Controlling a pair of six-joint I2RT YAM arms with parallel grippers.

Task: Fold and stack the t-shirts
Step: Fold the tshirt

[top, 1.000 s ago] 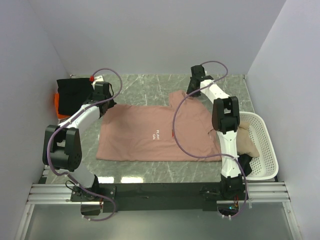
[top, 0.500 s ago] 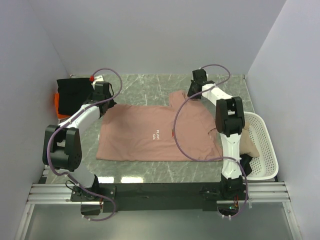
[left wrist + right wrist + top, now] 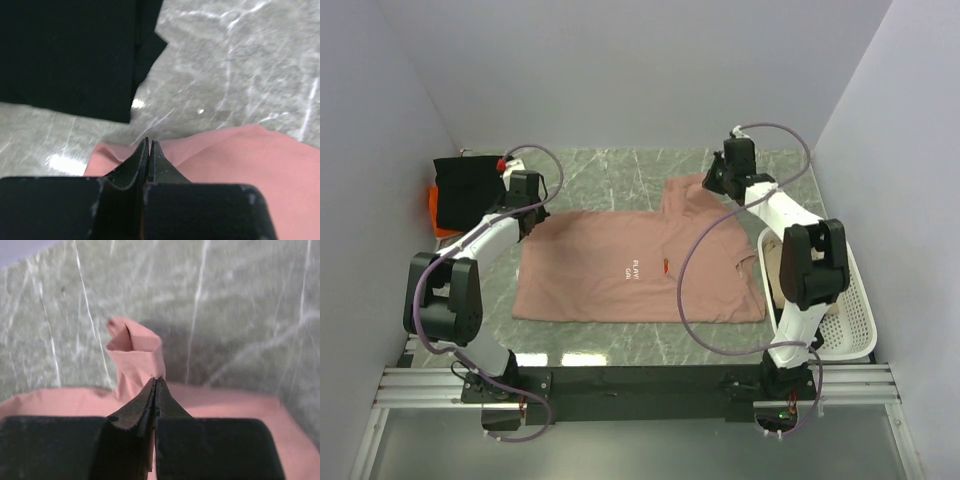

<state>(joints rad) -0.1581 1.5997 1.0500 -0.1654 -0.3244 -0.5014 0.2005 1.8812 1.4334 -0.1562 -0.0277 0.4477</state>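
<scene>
Black tee (image 3: 465, 185) sits on the orange tee (image 3: 437, 220) at 10 o'clock; both look done. Pink tee (image 3: 640, 265) lies flat in the middle, no fold yet: left gripper (image 3: 149, 146) clamped on its 10 o'clock corner, right gripper (image 3: 156, 382) clamped on the lifted 1 o'clock sleeve. Remaining: fold pink, stack it, probably also the tan cloth (image 3: 770, 268) in the laundry basket (image 3: 860, 300) at 3 o'clock.

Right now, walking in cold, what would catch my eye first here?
A dusty-pink t-shirt lies spread over the middle of the marble table, with the left tool and right tool each pinching its far edge. A black t-shirt sits far left, a white mesh basket at right.
</scene>
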